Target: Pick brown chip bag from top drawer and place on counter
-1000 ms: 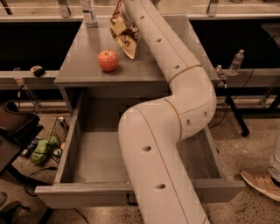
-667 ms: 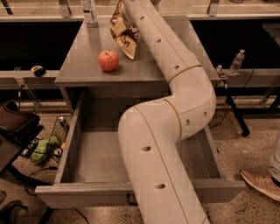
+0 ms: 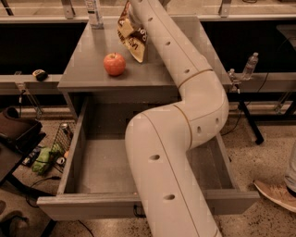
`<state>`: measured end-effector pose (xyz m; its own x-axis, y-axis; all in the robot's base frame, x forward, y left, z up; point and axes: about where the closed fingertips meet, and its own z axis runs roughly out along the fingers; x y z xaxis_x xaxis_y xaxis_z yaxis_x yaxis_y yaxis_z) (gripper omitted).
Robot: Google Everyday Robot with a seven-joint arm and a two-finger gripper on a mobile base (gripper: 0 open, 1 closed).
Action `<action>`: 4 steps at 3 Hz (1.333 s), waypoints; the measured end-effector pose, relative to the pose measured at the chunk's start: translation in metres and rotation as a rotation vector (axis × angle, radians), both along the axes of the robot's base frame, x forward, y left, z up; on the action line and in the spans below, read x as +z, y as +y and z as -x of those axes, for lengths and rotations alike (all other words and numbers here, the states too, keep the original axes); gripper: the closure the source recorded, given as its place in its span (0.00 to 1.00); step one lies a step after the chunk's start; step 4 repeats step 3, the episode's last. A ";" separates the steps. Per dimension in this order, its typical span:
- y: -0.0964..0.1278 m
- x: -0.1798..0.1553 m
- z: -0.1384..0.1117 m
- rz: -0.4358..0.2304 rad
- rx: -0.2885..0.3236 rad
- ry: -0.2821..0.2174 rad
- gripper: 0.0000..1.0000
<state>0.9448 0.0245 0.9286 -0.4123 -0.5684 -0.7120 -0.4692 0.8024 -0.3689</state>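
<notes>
– Nothing seems to have moved since a second ago: the chip bag (image 3: 132, 37), the arm (image 3: 185, 139) and the apple (image 3: 114, 63) all sit where they did.

– So where is the bag?

– Over the far part of the worktop (image 3: 88, 74), hard against the left side of the arm. It stands steeply tilted, with its top at the upper edge of view and its lower corner down by the surface. I cannot tell whether that corner touches.

– And the hand?

– It lies just inside the top edge of view, by the upper part of the bag. I cannot tell whether it is spread or pinching the bag.

– How would the bag handle?

– I judge it light, soft and crinkly, with a slick skin and brittle chips inside. A pinch on the flat sealed end would suit it best; a hard squeeze on the belly could crush the contents.

– Its looks?

– Dark brown, with a tan end, pale lettering and a creased surface.

– Around it?

– The apple sits near it, to the left and nearer. A bottle (image 3: 94, 7) stands at the far left of the worktop. The drawer (image 3: 74, 152) is pulled out below, and no bag shows in it.
</notes>
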 end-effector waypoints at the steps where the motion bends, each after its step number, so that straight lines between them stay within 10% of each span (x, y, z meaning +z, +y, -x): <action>1: 0.000 0.000 0.000 0.000 0.000 0.000 0.11; 4: 0.000 0.000 0.000 0.000 0.000 0.000 0.00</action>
